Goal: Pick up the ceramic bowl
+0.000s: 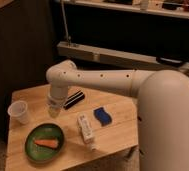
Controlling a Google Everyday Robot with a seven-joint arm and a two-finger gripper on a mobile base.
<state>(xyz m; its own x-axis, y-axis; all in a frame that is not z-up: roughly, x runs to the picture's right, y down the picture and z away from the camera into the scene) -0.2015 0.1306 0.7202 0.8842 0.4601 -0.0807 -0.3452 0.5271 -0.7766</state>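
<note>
The ceramic bowl [44, 143] is a dark green shallow dish at the front left of the wooden table [118, 132], with an orange carrot piece [47, 143] lying in it. My gripper [53, 111] hangs from the white arm [98, 80] just above and behind the bowl's far rim, to the right of the white cup [19, 111].
A black oblong object [74, 99] lies behind the gripper. A white tube-shaped package [86, 130] and a blue sponge [103, 116] lie to the right of the bowl. A dark cabinet stands behind the table.
</note>
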